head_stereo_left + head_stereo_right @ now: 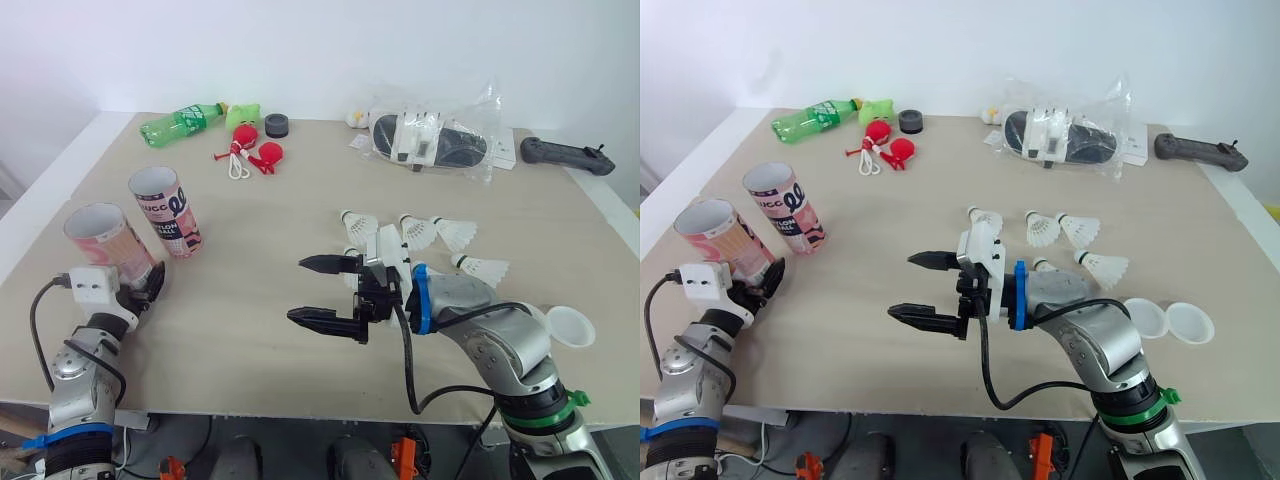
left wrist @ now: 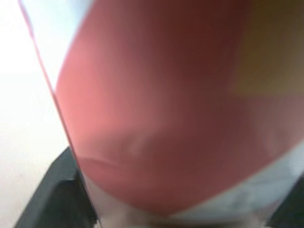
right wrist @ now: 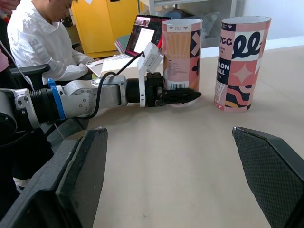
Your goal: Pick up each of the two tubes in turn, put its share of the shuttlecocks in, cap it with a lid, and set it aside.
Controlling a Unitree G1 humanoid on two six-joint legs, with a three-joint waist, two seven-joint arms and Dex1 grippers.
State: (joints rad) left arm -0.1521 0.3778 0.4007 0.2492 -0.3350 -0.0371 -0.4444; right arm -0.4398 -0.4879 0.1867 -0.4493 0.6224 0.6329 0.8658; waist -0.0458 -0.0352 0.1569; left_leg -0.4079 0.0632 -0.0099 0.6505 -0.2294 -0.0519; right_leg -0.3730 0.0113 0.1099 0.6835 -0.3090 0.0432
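Left claw (image 1: 150, 285) clamps the pink patterned cardboard tube (image 1: 103, 240); right claw (image 1: 297, 290) gapes empty.
It stands upright near the beige bench's (image 1: 300, 200) left edge; white shuttlecocks (image 1: 435, 235) lie just behind the right claw.

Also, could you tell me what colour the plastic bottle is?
The bottle is green, shown best in the left eye view.

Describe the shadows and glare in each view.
Eye views: the light is even; the open right gripper throws a soft shadow on the table, and the plastic bag glints. Left wrist view: the held tube darkens where it sits between the jaws. Right wrist view: the other tube casts a faint shadow at its base.
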